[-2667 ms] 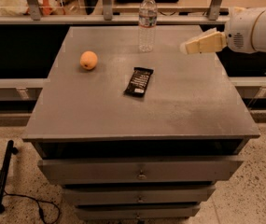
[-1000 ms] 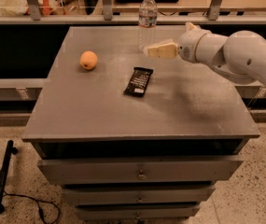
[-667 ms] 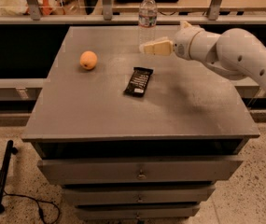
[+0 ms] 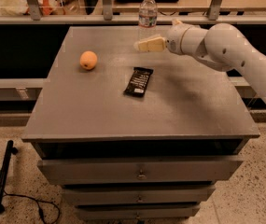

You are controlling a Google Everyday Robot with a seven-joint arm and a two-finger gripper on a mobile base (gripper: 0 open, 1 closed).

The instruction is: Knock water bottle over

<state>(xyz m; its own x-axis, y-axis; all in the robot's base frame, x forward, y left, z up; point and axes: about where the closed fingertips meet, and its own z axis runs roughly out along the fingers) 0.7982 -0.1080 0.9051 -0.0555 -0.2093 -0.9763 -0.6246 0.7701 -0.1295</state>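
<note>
The bottle (image 4: 147, 12) stands upright at the middle of the worktop's far edge, its long axis vertical. The gripper (image 4: 139, 45), reaching in from the right edge with its fingers wide open, points left just in front of the bottle's base. A push toward the far edge should tip it.

Single view. Set high, off the near edge of the table (image 4: 100, 118), looking down and toward the far side. Mid range: takes in whole tabletop, drawers (image 4: 142, 171) under near edge, floor (image 4: 20, 171) at bottom left, rail (image 4: 53, 19) across far top. Roughly centred left to right. Arm (image 4: 235, 50) entering from right edge; gripper (image 4: 139, 45) above far-centre tabletop, just near side of bottle (image 4: 147, 8), overlapping its base in frame.
</note>
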